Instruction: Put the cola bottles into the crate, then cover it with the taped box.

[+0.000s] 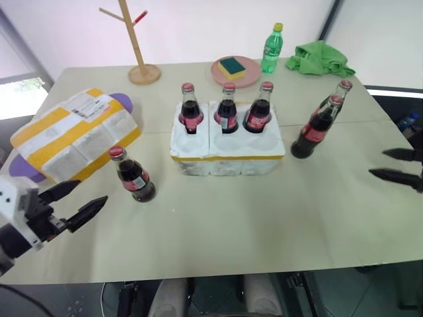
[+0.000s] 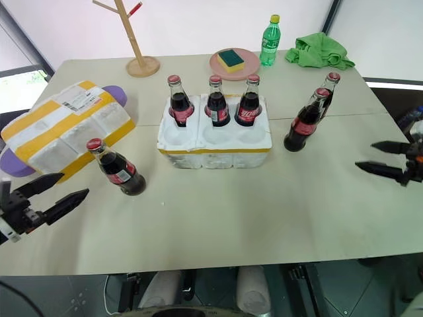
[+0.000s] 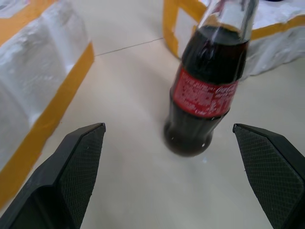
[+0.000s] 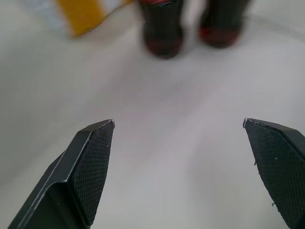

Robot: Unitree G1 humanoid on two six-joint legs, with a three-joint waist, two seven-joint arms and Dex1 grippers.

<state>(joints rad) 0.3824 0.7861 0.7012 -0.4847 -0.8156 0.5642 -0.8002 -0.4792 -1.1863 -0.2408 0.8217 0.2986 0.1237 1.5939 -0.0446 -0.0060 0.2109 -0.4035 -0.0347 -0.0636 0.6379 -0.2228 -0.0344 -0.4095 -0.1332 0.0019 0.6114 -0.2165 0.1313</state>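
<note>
While three cola bottles (image 1: 227,108) fill the crate's (image 1: 228,157) back wells, both grippers — left gripper (image 1: 82,203), right gripper (image 1: 394,164) — hang spread and empty, apparently ready for the loose bottles beside each.

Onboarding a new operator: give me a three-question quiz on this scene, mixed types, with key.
1. How many cola bottles stand in the crate?
2. True or false: the taped box covers the crate.
3. Which hand has a loose bottle nearest: A) left hand, B) right hand?

Key:
1. Three, in the far row of wells; three others stand on the table.
2. False; it lies apart, to the crate's left.
3. A. Both hands are open.
</note>
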